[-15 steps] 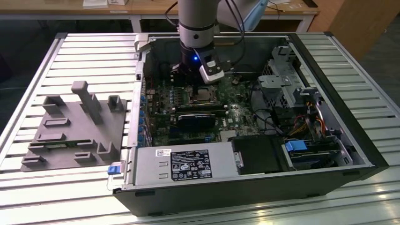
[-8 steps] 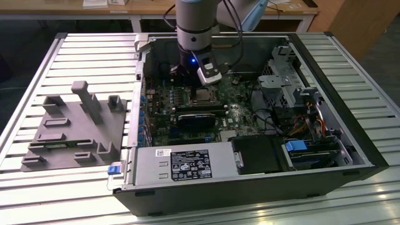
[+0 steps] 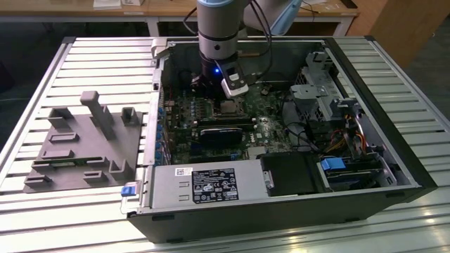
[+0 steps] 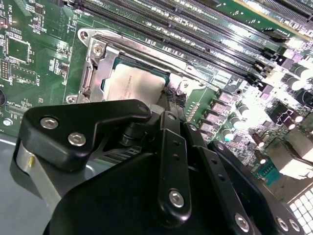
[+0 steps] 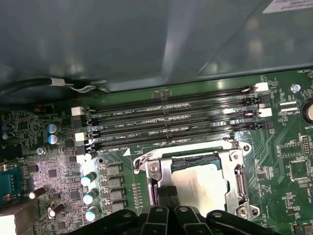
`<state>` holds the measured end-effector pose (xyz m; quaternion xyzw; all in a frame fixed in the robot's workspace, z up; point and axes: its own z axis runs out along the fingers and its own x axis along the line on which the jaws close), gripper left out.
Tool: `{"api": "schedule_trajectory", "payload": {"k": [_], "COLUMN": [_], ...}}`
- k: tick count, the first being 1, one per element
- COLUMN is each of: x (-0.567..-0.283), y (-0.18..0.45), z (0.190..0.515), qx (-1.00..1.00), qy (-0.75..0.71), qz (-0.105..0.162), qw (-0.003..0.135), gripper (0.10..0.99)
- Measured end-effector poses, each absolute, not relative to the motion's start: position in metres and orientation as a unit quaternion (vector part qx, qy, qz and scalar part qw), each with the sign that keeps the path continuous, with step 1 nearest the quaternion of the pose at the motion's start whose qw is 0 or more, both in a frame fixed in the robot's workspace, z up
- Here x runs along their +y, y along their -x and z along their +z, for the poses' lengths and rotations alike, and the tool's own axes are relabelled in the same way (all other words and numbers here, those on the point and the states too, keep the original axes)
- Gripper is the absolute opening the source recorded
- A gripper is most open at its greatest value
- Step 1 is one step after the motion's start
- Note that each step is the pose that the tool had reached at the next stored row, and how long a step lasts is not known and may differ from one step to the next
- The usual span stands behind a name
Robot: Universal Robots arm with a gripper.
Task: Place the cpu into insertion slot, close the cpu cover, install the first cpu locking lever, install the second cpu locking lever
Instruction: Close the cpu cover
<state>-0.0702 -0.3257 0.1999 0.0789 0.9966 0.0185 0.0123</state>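
Note:
The cpu (image 5: 201,185) lies in the insertion slot (image 5: 145,165) with its pale metal top showing. The silver cpu cover (image 5: 234,157) lies flat around it as a frame. In the second wrist view the same cpu (image 4: 133,84) shows through the cover (image 4: 97,64) window. My gripper (image 5: 166,197) is down at one edge of the socket, its two dark fingertips pressed together, touching or just above the socket rim. Whether something thin sits between them cannot be told. In the exterior view the gripper (image 3: 231,99) hangs over the socket (image 3: 228,109) inside the open computer case.
Long black memory slots (image 5: 171,125) run beside the socket. Capacitors (image 5: 90,197) stand close by. A black card (image 3: 221,132) lies near the socket, a power supply (image 3: 204,182) in front, a drive cage (image 3: 316,89) on the exterior view's right. A grey fixture (image 3: 84,142) sits outside the case.

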Motion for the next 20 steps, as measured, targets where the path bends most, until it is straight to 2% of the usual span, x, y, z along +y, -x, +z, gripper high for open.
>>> {"api": "schedule_trajectory", "payload": {"k": [11, 20], "x": [-0.326, -0.326], "y": [0.067, 0.066], "z": [0.200, 0.214], "qx": [0.997, 0.997], "qy": [-0.079, -0.079], "qz": [0.019, 0.019], "qw": [0.012, 0.012], "gripper": [0.106, 0.106]}}
